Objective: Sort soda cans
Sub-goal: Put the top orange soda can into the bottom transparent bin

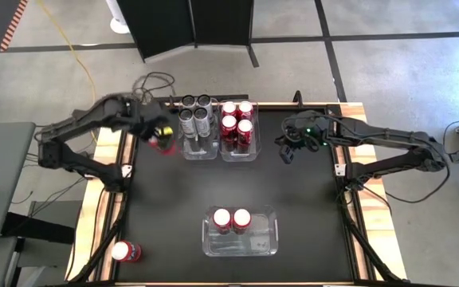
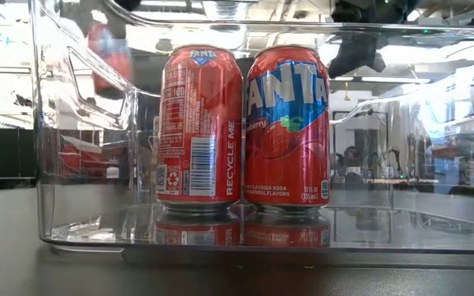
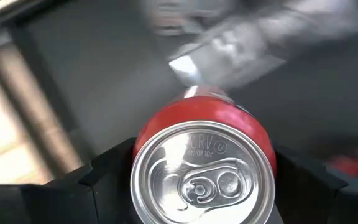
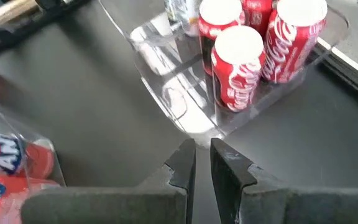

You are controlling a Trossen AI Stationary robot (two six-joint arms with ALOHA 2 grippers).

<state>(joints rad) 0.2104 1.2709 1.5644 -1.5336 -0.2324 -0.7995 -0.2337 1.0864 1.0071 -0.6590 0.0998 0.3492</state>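
Red aluminium shows between the left gripper (image 3: 197, 199) fingers: a red soda can (image 3: 201, 171) is clamped at its sides, silver top toward the wrist camera, carried above the desk's left side just beside the bin of silver-grey cans (image 1: 196, 119). Gripping it by the body leaves the base free, which suits lowering it upright into a bin.

Sorting by kind explains the layout. Coca-Cola cans (image 1: 237, 122) fill the neighbouring clear bin (image 1: 237, 153) at the desk's far edge; two Fanta cans (image 2: 243, 127) stand side by side in the near clear bin (image 1: 269, 239). One more red can (image 1: 124, 252) lies loose at the near left corner, apparently yet to be sorted.

Near the Coca-Cola bin, the right gripper (image 4: 202, 165) hangs empty, its jaws nearly together.

Black matte desk (image 1: 309, 207) with pale wooden edging; grey concrete floor (image 1: 405, 72) around it, with a yellow cable (image 1: 74, 48) and dark panels beyond.
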